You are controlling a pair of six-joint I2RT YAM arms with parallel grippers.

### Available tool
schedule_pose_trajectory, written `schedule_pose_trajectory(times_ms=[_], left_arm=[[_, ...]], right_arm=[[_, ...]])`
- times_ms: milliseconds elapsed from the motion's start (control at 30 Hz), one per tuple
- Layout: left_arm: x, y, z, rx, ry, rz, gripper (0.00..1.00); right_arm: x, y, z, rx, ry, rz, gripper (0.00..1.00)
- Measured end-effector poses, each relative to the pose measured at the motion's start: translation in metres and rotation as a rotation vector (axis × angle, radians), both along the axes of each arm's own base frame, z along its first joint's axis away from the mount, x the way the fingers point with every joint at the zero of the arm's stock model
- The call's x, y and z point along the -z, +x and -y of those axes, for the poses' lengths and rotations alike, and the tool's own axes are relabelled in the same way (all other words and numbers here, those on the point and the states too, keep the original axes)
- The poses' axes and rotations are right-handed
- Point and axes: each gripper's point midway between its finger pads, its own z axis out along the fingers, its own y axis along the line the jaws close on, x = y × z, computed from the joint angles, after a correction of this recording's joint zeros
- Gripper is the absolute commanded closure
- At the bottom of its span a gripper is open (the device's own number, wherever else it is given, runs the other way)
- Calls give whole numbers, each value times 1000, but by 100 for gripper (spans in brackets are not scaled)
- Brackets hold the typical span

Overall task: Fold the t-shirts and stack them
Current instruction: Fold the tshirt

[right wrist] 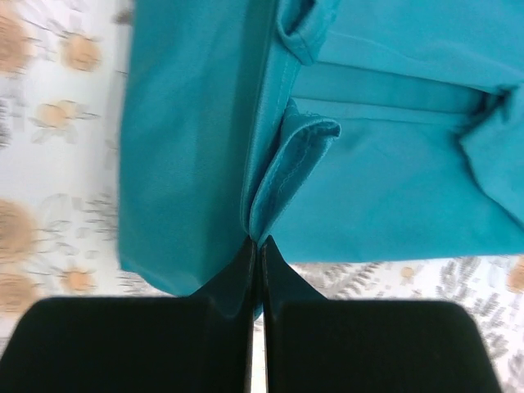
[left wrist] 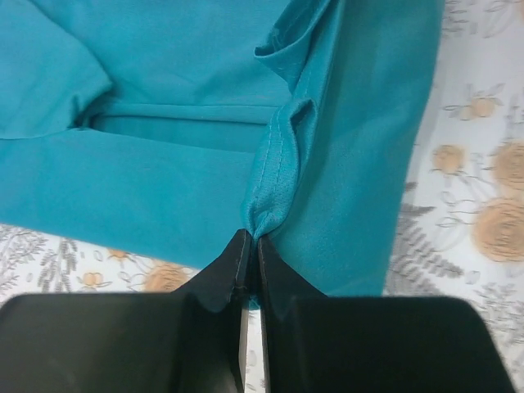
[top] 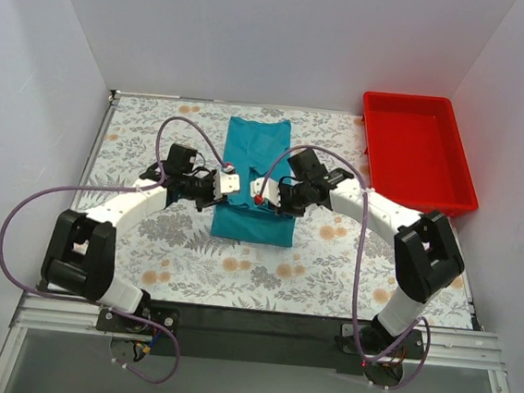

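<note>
Both left tool and right tool clamp t-shirt folds, arms hiding its middle.

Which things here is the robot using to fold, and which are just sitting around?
For the job:
teal t-shirt
left fingers, shut on its fabric
right fingers, shut on its fabric

Just sitting around:
red tray, far right, apart from the shirt
flowered table cover
</note>
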Motion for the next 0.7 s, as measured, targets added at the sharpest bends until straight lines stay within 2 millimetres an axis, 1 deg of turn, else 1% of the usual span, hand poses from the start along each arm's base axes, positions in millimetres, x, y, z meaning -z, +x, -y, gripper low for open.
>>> schedule_pose_trajectory(times_ms=[133,300,433,533,700], left_arm=[[4,31,-1,-6,0,19,100],[7,67,-2,-8,3,49,100],[12,91,-4,-13,5,61,100],[19,106,-6,-22,8,65,100],[35,122,-11,-39,16,54,100]], right_arm=[[1,38,-1,11,-4,36,99],[-1,79,-6,13,5,84,99],[2,104,-10,14,10,106,99],[10,117,-13,10,5,108,99],[27,136,-18,11,-2,99,99]])
